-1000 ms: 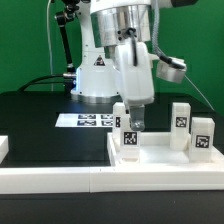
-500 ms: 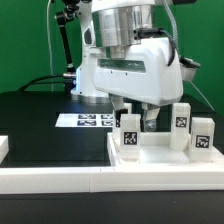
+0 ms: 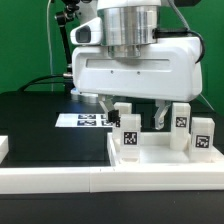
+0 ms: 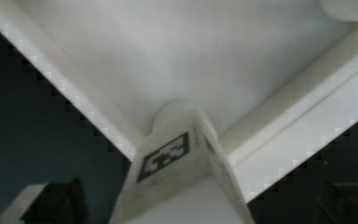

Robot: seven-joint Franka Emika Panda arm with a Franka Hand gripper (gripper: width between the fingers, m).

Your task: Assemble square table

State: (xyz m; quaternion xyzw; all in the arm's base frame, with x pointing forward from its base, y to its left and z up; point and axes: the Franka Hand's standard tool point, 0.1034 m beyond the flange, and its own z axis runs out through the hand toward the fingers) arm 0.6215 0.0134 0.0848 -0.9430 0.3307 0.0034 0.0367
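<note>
Rotated and spread since the earlier frames, the gripper point(image 3: 135, 114) now faces the exterior camera broadside, its wide white body spanning much of the picture, where a second ago it showed a narrow side with the fingers close around a leg. The two fingers point(image 3: 159, 119) now stand wide apart and grip nothing; one hangs on each side of the nearest leg point(image 3: 127, 133), clear of it. That leg stands upright on the square tabletop point(image 3: 160, 157), its black-and-white tag turned toward the camera, near the slab's corner at the exterior view's left. Two more legs stand upright on the same slab toward the exterior view's right: one point(image 3: 181, 122) just past the far finger, and another point(image 3: 203, 136) beside it at the edge of the slab. A fourth leg can be made out behind the nearest one. The tabletop lies flat on the black desk point(image 3: 40, 120), pressed against the long white rail point(image 3: 60, 177) that runs along the front. Behind it, flat on the desk, lies the marker board point(image 3: 85, 120) with its row of printed tags, partly hidden by the gripper. In the wrist view the tagged leg point(image 4: 172, 165) rises in the middle of the picture, standing on the pale slab point(image 4: 211, 60), with a dark fingertip point(image 4: 55, 203) visible on either side and a gap between each and the leg.
</note>
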